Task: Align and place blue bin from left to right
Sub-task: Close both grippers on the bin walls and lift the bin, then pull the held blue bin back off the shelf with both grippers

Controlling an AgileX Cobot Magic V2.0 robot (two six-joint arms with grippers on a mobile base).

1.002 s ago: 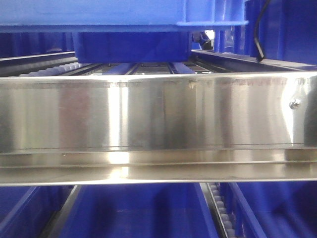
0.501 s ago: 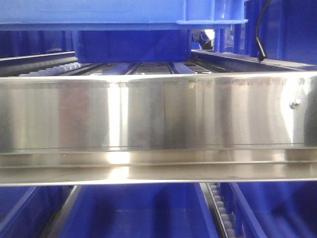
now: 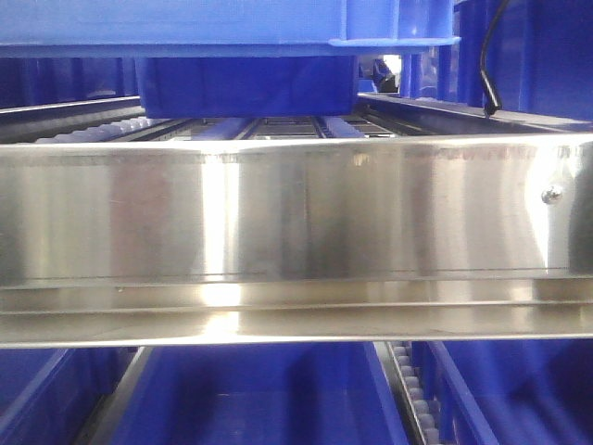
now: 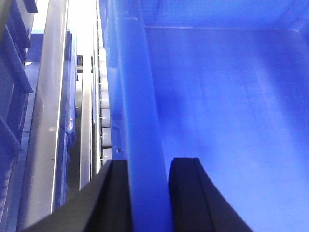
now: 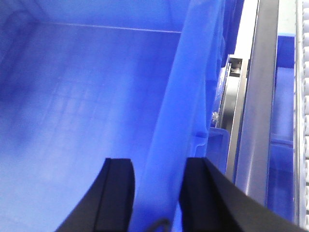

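Shiny steel rail [image 3: 296, 222] (rollers [image 3: 111, 127] behind)

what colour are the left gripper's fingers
Black fingers, shown best in the left wrist view.

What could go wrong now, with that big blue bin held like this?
The blue bin is pinched only by its two thin side walls, one per pair of jaws, so it might slip or tilt. Its corner sits near a black cable, which could snag. Its bottom may catch the steel rail in front.
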